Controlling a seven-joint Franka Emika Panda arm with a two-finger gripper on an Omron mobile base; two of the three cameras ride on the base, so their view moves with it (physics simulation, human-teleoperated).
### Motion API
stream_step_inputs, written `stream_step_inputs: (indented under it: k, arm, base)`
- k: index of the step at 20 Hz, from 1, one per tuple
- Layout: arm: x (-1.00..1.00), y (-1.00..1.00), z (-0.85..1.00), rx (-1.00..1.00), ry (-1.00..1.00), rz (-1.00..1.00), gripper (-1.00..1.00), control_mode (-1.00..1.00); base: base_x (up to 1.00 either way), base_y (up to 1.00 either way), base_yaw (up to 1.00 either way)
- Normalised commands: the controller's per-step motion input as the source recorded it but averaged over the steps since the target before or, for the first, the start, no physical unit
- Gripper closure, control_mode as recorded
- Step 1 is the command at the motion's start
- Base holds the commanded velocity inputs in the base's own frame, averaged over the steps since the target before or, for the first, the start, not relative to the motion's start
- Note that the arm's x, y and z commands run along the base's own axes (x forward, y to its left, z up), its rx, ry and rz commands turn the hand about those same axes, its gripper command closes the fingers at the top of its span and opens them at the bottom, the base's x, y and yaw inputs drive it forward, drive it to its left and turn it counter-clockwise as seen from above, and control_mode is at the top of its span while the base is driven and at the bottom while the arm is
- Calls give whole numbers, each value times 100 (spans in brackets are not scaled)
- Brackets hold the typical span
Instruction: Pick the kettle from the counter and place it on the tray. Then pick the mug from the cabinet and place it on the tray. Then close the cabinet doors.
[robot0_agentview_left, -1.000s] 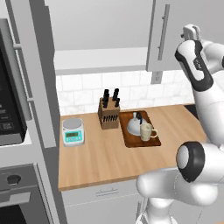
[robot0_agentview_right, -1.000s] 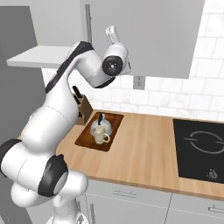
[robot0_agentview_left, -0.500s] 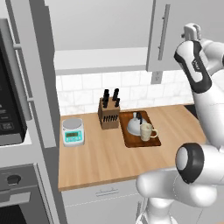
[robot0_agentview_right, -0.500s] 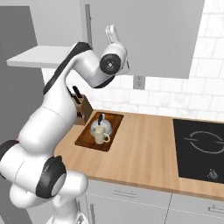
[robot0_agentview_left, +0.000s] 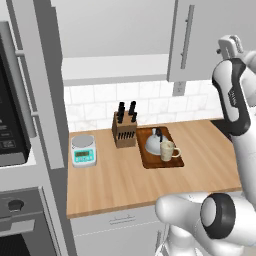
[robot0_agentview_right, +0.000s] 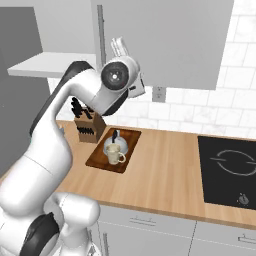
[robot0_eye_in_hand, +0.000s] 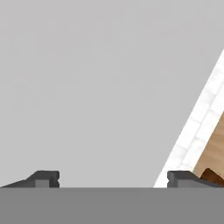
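A: Scene? Quick.
B: Simulated kitchen, white tile backsplash, long butcher-block counter (robot0_agentview_left: 115, 185) with white drawers under it. Black cooktop (robot0_agentview_right: 229, 171) set into it at the right end in the right base view.

A: What's closest on the counter?
B: Teal-faced kitchen scale (robot0_agentview_left: 83, 150) toward the left, sitting alone. A bit further in, the tray (robot0_agentview_left: 160, 148), dark brown, flat on the wood. On it the kettle (robot0_agentview_left: 155, 141) at the back half and the mug (robot0_agentview_left: 167, 150) in front of it, the two right next to each other, both upright.

A: Behind that?
B: Knife block (robot0_agentview_left: 124, 129) just left of the tray, near the wall, black handles sticking up.

A: Cabinet?
B: Upper cabinet (robot0_agentview_left: 115, 67) above the backsplash. Left part open, pale shelf visible. Left door (robot0_agentview_left: 47, 75) swung out toward the camera. Right door (robot0_agentview_left: 195, 40) sits flat, long silver bar handle vertical.

A: Gripper?
B: Gripper (robot0_eye_in_hand: 113, 177) is up high by the right door; hand view looks at flat grey panel, tile and a sliver of counter at the right edge. Fingers spread wide, nothing between them.
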Motion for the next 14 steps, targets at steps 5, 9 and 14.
stream_step_inputs:
  k: [5,9,14]
  arm:
    - [-74,21,0,-18,27,0,-100,-100]
    - [-5,6,0,-3,3,0,-100,-100]
    - [-26,23,0,-1,1,0,-100,-100]
  base:
    - [0,0,0]
    - [0,0,0]
    - [0,0,0]
